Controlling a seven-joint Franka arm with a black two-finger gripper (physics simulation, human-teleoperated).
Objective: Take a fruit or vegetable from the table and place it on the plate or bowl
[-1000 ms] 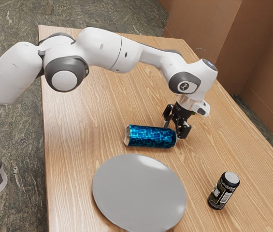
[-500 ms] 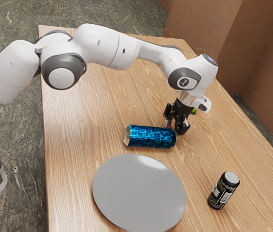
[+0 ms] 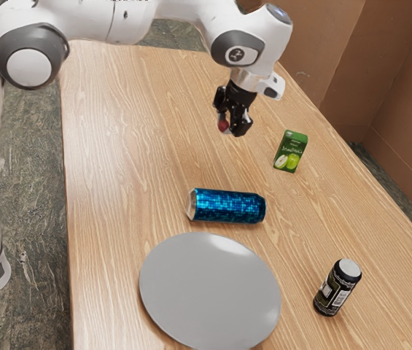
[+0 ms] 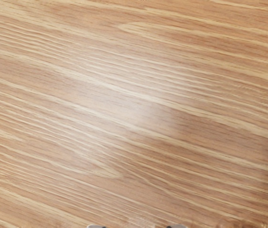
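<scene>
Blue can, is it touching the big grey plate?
Apart. The exterior view shows a strip of bare table between the blue can and the plate.

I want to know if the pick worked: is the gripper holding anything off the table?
Yes, the gripper is shut on a small red fruit, held in the air above the table.

A pale wooden table (image 3: 133,146) with wavy grain spreads beneath the fingers (image 3: 239,122). Plain brown walls (image 3: 395,65) rise beyond them. Mottled grey-green stone floor (image 3: 34,219) runs right up to them.
</scene>
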